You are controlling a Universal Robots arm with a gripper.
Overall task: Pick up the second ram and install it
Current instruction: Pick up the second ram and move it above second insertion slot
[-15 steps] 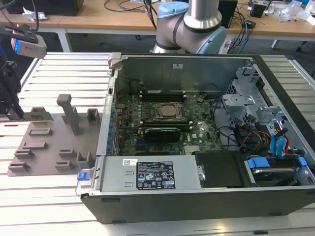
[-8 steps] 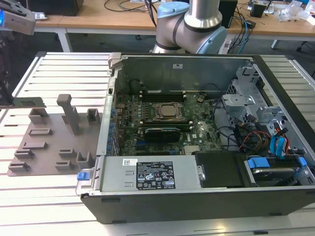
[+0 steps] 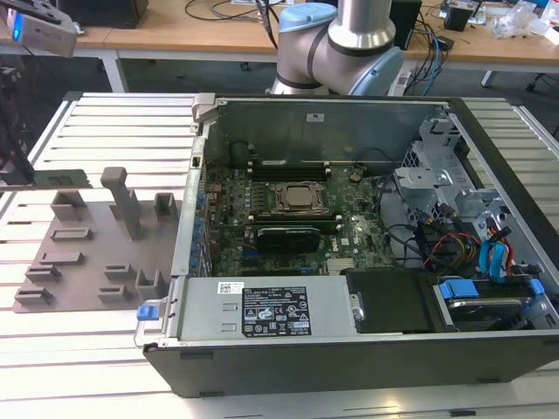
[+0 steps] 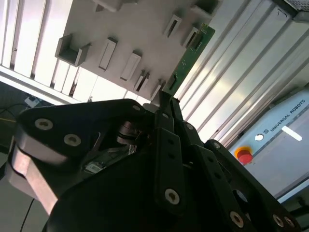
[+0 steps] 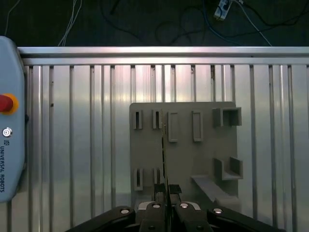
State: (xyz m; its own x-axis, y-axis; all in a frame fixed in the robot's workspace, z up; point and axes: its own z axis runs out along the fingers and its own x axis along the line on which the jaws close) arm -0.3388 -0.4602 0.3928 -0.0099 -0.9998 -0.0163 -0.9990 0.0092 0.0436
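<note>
The second ram (image 4: 189,54) is a thin green stick, and my gripper (image 4: 166,99) is shut on the middle of it. In the first wrist view the ram (image 5: 163,152) shows edge-on as a dark line running out from the gripper (image 5: 166,189) over the grey fixture plate (image 5: 186,159). In the exterior view the arm's wrist end (image 3: 12,109) hangs at the left edge, above that fixture plate (image 3: 87,262). The open computer case (image 3: 349,349) lies to the exterior view's right, with black memory slots (image 3: 288,163) beside the processor socket (image 3: 297,199).
Grey fixture blocks (image 3: 122,201) stand up from the plate. All of it rests on a ribbed metal table (image 5: 87,145). A teach pendant with a red stop button (image 5: 5,102) lies at the table's edge. The arm's base (image 3: 341,44) rises behind the case. Cables and drive bays (image 3: 472,236) fill the case's right side.
</note>
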